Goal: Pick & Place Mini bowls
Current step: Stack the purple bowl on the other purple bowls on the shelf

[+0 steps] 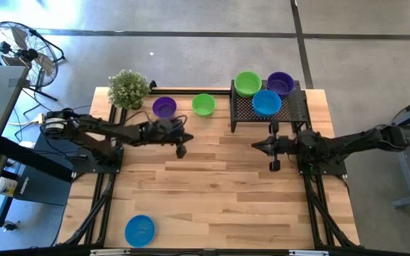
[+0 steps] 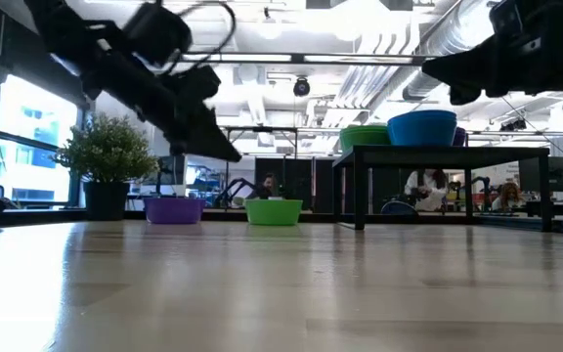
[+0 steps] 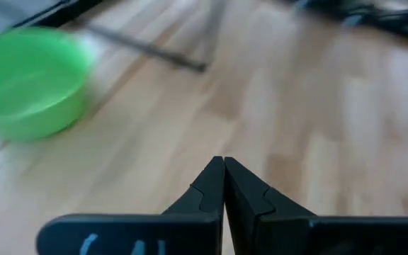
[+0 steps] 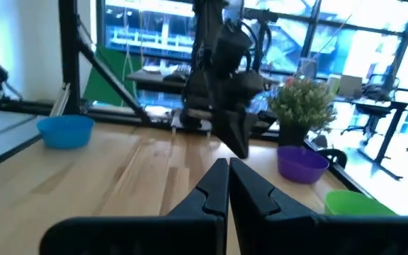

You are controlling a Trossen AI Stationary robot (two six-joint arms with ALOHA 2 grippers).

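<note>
Bright, even daylight from windows; soft shadows. Motion blur on green bowl [image 3: 27,81] in left wrist view.

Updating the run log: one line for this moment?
left tool: shut, empty | right tool: shut, empty | rack: three bowls | table: three bowls

No legible text, label, brand, number or sign in any view. Faint pale marks on the dark body of the left hand [image 3: 224,185], lower left of the left wrist view, too indistinct to read. Mini bowls [image 1: 266,102], black mesh rack [image 1: 290,108] and wooden surface [image 1: 219,192] without visible lettering. Background glazing and room fittings in the low and right wrist views likewise without readable signage.
</note>
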